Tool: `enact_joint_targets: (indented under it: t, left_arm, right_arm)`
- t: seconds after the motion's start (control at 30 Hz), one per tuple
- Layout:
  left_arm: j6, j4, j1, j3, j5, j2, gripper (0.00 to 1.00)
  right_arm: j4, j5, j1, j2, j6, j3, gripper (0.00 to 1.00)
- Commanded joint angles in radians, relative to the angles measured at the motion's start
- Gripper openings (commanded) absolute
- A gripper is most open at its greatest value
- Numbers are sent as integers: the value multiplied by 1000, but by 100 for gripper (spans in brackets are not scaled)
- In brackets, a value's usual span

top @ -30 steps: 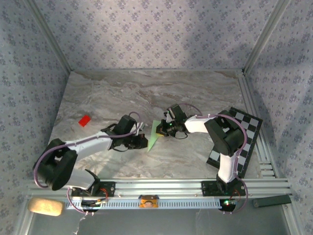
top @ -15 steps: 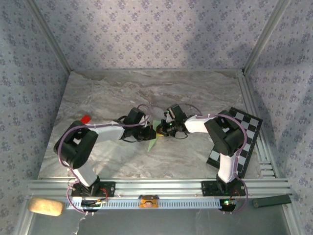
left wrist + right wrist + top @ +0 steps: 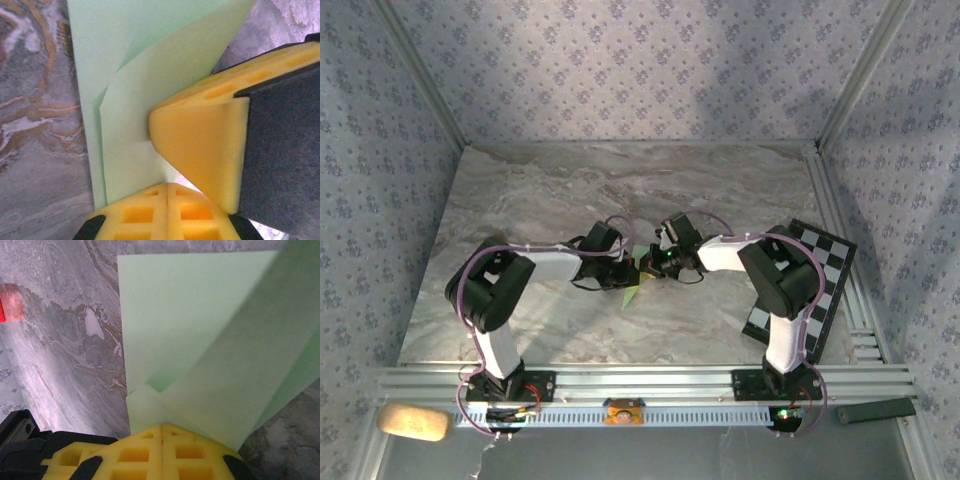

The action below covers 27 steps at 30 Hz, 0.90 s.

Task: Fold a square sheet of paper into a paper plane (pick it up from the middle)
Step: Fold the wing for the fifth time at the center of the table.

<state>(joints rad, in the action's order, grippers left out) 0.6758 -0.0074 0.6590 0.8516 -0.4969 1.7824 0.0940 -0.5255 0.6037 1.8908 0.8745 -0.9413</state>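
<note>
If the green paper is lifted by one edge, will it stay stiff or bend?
The paper probably flops: it looks thin, one flap lifted. Likely light; a push may slide it over the smooth table.

left arm (image 3: pixel 535 263): elbow up near its base, forearm stretched right and low over the counter | left jaws: pressed together | right arm (image 3: pixel 728 250): elbow high, forearm stretched left | right jaws: pressed together | wrists: nearly tip to tip mid-counter
</note>
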Motion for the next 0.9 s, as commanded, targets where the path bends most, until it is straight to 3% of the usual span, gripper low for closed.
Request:
enact_joint_targets:
  t: [0.0, 0.2, 0.47, 0.67, 0.87]
  left_arm:
    - [-27, -89, 1, -52, 79, 25, 0]
    - [-31, -35, 3, -162, 50, -10, 0]
    - [-91, -46, 8, -171, 6, -32, 0]
    - [-85, -36, 6, -162, 4, -32, 0]
    - [-73, -22, 6, -167, 4, -29, 0]
  right_arm:
    - [-97, 94, -10, 38, 7, 28, 2]
    - [-66, 90, -25, -48, -15, 39, 4]
    - [-29, 102, -52, -200, -58, 74, 7]
    - [33, 29, -19, -163, -79, 60, 7]
    - [-9, 68, 26, -74, -106, 13, 5]
